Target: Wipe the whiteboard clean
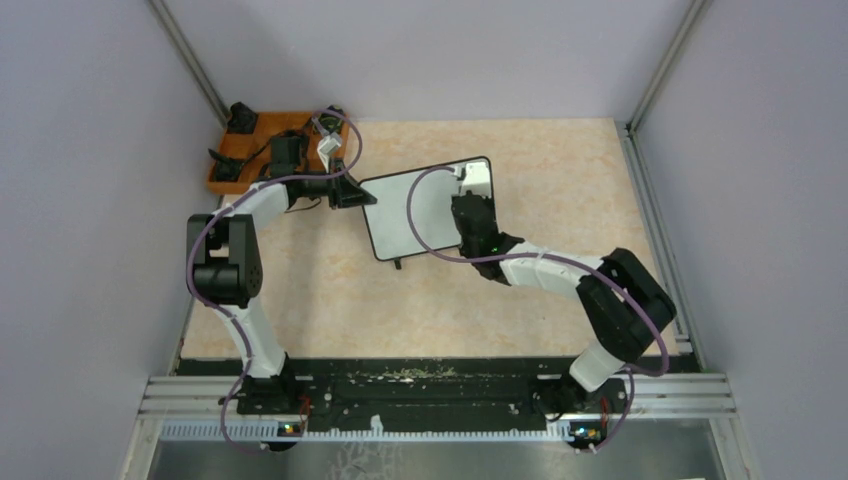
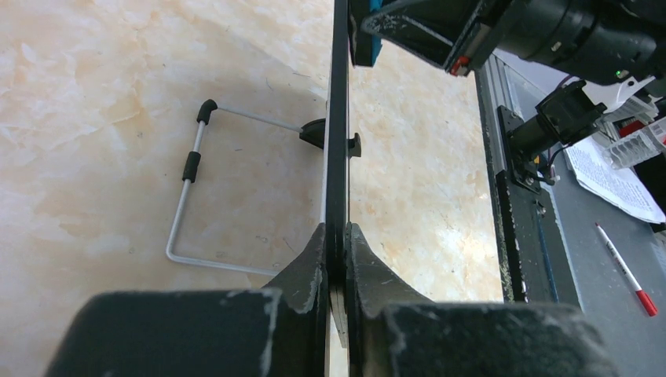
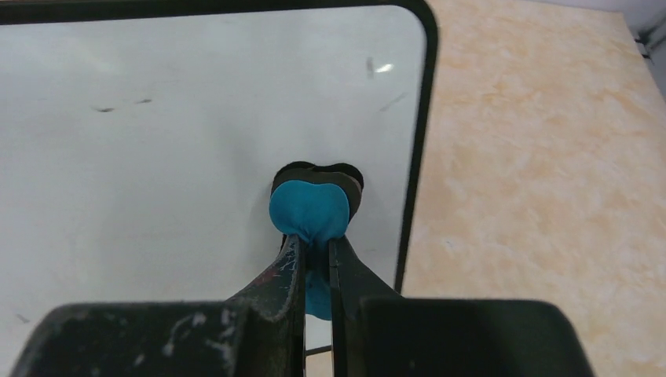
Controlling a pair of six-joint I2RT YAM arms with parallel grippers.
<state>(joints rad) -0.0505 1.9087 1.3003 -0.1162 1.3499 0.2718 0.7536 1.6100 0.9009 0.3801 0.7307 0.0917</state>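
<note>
Top view: whiteboard [image 1: 420,215] sits skewed at mid-table, with the left gripper [image 1: 352,192] at its 9 o'clock edge and the right gripper [image 1: 466,198] over its 3 o'clock part; an orange tray [image 1: 228,170] is at 10 o'clock. Left wrist view: board edge-on, its rim pinched between closed jaws; wire stand [image 2: 187,184] at 9 o'clock. Right wrist view: jaws clamp a blue eraser pad [image 3: 309,208], apparently pressed on the board beside its 3 o'clock frame; faint marks [image 3: 118,106] at 10 o'clock.

whiteboard [image 3: 157,157] marks illegible, no readable text
</note>
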